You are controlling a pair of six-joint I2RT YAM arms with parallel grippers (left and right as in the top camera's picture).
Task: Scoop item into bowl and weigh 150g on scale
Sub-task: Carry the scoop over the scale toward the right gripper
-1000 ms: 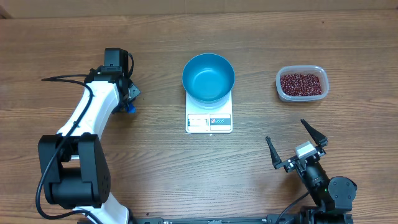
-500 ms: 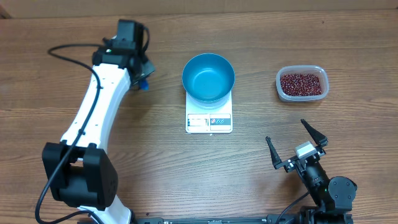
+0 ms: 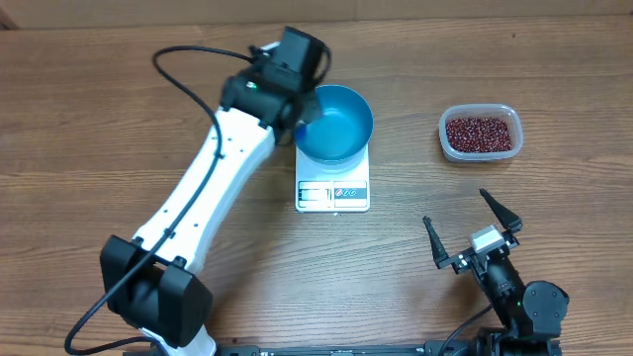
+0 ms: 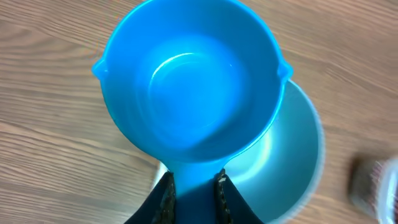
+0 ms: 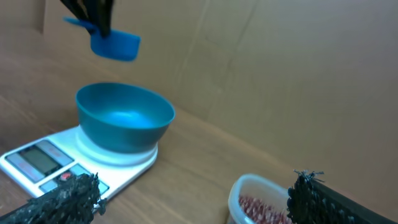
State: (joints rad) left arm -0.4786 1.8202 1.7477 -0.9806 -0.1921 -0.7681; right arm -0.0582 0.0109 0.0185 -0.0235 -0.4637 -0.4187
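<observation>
Left gripper [image 4: 194, 186] pinches the empty scoop [image 4: 189, 81] by its handle over the bowl [image 3: 341, 129] at top centre, beans [image 3: 480, 133] sit in the tub [image 3: 443, 129] off to its right, nearer the wide-open right gripper [image 3: 454, 208].

Empty blue bowl [image 3: 344, 125] on white scale [image 3: 332, 194]; beans [image 3: 480, 133] apart, rt.

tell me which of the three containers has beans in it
The clear rounded-rectangular plastic tub at the right. The deep blue round bowl on the white scale and the small blue scoop in the left gripper are empty.
</observation>
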